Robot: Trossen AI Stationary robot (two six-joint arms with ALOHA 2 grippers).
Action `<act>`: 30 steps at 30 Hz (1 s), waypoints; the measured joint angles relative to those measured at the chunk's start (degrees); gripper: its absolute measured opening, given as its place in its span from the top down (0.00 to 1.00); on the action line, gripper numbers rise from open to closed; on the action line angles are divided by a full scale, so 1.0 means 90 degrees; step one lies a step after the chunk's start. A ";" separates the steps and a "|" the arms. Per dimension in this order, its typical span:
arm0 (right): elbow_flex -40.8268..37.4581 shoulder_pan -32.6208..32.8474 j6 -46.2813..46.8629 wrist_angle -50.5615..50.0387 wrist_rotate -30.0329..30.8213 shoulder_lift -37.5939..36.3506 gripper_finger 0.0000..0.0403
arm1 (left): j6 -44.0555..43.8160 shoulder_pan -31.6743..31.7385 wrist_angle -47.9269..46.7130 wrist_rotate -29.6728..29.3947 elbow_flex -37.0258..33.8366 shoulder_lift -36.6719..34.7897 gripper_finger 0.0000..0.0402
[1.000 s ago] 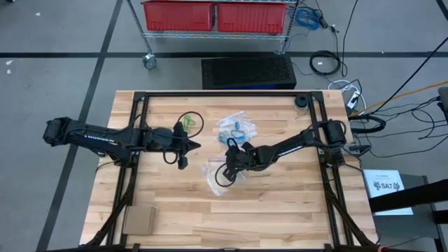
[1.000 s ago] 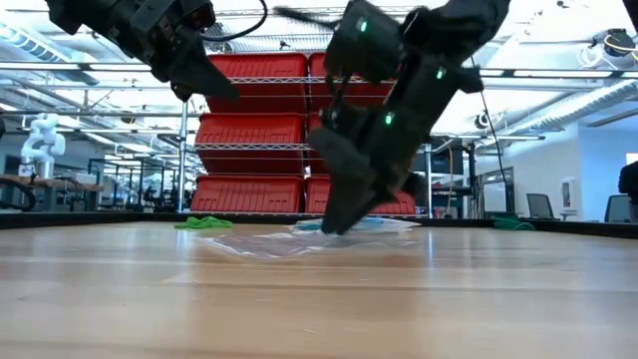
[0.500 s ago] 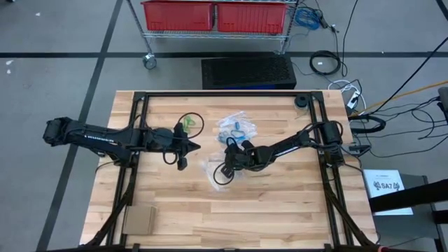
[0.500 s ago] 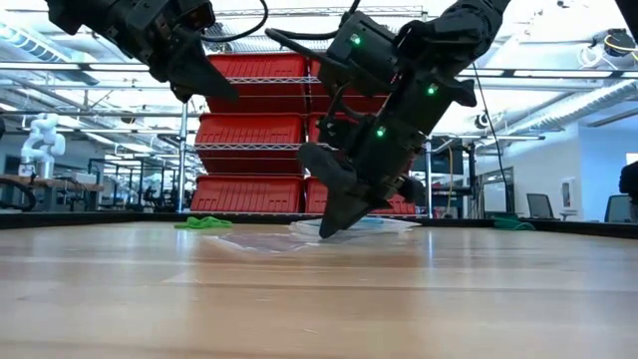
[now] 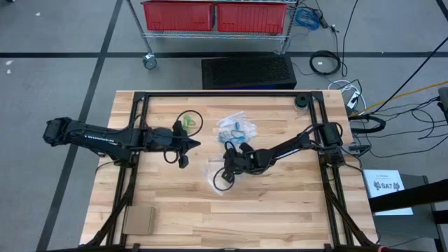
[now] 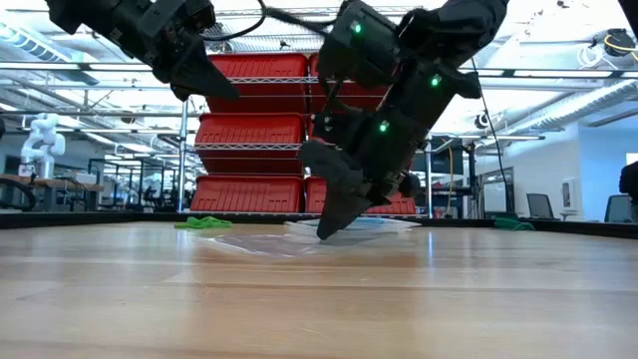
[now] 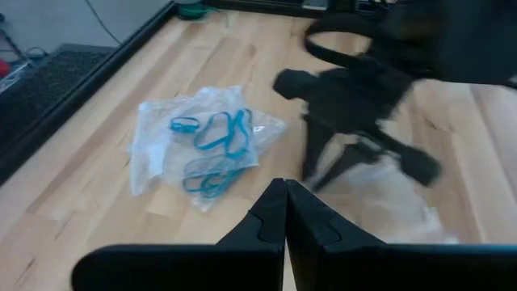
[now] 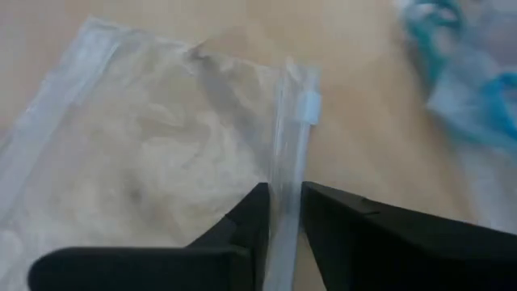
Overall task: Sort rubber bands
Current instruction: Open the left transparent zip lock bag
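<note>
We see the right gripper (image 8: 281,212) with its fingers narrowed onto the zip edge of a clear bag (image 8: 161,153) lying on the worktop (image 5: 280,203). Our left gripper (image 7: 284,212) hangs above the worktop, fingers pressed together. Blue rubber bands (image 7: 212,139) lie in another bag near the right gripper; green rubber bands (image 5: 179,127) lie beside the left arm.

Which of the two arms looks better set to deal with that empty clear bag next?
The right. Its tool is down at the empty clear bag, fingers astride the zipper strip. The left tool hangs shut above the table, off to the side.
</note>
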 joint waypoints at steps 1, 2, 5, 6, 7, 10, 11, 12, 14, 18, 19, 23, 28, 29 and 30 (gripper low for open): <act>0.0045 0.0027 -0.0065 -0.0033 -0.0013 0.0006 0.84 | 0.0005 0.0005 0.0000 -0.0031 0.0000 0.0000 0.99; 0.0107 0.0052 -0.0094 -0.0113 -0.0037 0.0007 0.84 | 0.0019 0.0007 -0.0002 -0.0045 0.0000 0.0000 0.99; 0.0371 0.0040 -0.0104 -0.0503 -0.0354 0.0007 0.80 | 0.0053 0.0007 -0.0001 -0.0055 0.0000 0.0000 0.99; 0.0457 0.0033 -0.0104 -0.0642 -0.0479 0.0007 0.78 | 0.0062 0.0007 -0.0002 -0.0057 0.0000 0.0000 0.99; 0.0527 0.0030 -0.0108 -0.0771 -0.0524 0.0007 0.75 | 0.0085 0.0007 0.0002 -0.0064 0.0000 0.0000 0.99; 0.0672 0.0040 -0.0245 -0.1053 -0.0600 0.0007 0.63 | 0.0223 0.0007 0.0105 -0.0071 0.0000 0.0000 0.99; 0.0721 0.0046 -0.0316 -0.1125 -0.0627 0.0007 0.59 | 0.0240 0.0017 0.0152 -0.0073 0.0000 0.0000 0.99; 0.0744 0.0046 -0.0389 -0.1134 -0.0647 0.0007 0.54 | 0.0291 0.0033 0.0197 -0.0071 0.0000 0.0000 0.99; 0.0748 0.0007 -0.0513 -0.1172 -0.0647 0.0007 0.46 | 0.0340 0.0071 0.0275 -0.0071 -0.0013 0.0000 0.99; 0.0745 -0.0180 -0.0645 -0.1399 -0.0653 0.0008 0.35 | 0.0332 0.0189 0.0615 -0.0056 -0.0213 0.0000 0.99; 0.0733 -0.0232 -0.0705 -0.1422 -0.0651 0.0031 0.34 | 0.0310 0.0208 0.0663 -0.0036 -0.0257 0.0000 0.99; 0.0568 -0.0435 -0.0817 -0.1276 -0.0948 0.0032 0.38 | 0.0169 0.0268 0.1118 0.0062 -0.0525 0.0000 0.99; 0.0500 -0.0519 -0.1025 -0.1148 -0.1176 0.0022 0.61 | 0.0044 0.0270 0.1261 0.0083 -0.0646 0.0000 0.99; 0.0500 -0.0519 -0.1168 -0.1128 -0.1187 0.0022 0.67 | 0.0041 0.0270 0.1278 0.0085 -0.0646 0.0000 0.99; 0.0500 -0.0507 -0.1311 -0.1123 -0.1197 0.0017 0.74 | 0.0041 0.0270 0.1296 0.0085 -0.0646 0.0000 0.99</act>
